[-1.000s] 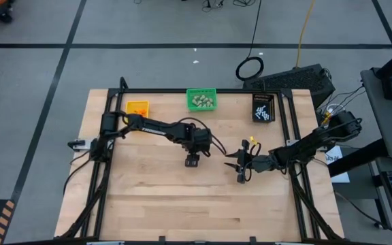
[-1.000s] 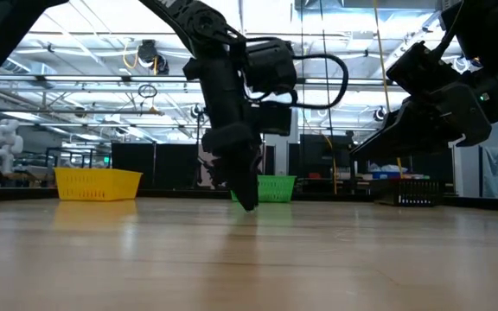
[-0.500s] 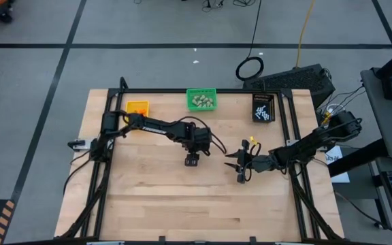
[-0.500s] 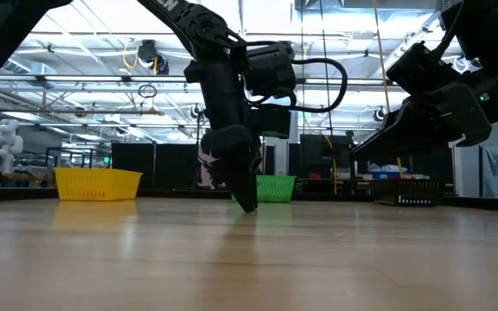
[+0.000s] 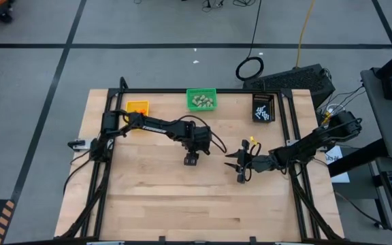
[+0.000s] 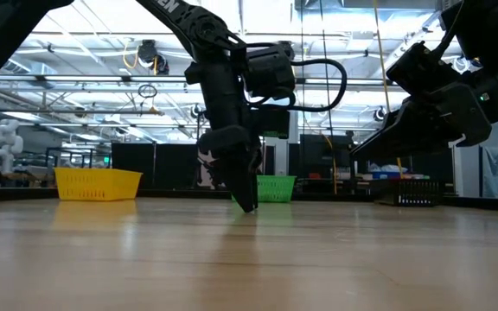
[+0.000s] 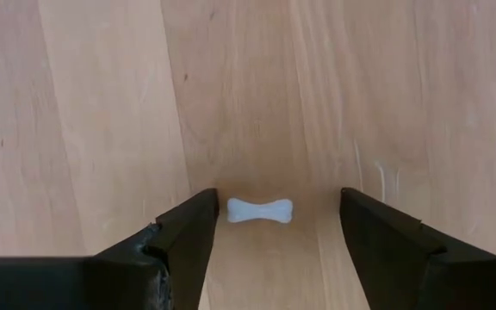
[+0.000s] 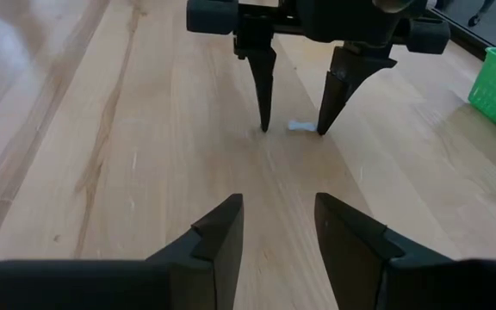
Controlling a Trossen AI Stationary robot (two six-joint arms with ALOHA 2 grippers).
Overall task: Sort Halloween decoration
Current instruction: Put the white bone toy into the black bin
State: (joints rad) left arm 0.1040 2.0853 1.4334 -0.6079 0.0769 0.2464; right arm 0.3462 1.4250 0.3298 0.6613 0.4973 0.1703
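Observation:
A small white bone-shaped stick (image 7: 259, 210) of the Halloween decoration lies flat on the wooden table (image 5: 182, 204) near its middle. My left gripper (image 7: 278, 196) points down over it and is open. One finger stands on either side of the stick, which lies nearer one finger and touches neither. The right wrist view shows the same gripper (image 8: 293, 129) with its tips at the table and the stick (image 8: 300, 126) between them. My right gripper (image 5: 235, 165) hangs open to the right of it, above the table, with nothing between its fingers.
Three small bins stand along the far edge. The yellow one (image 5: 137, 107) is at the left, the green one (image 5: 201, 99) in the middle holds beige lumps, and the black one (image 5: 264, 107) at the right holds white pieces. Bare wood lies toward the near edge.

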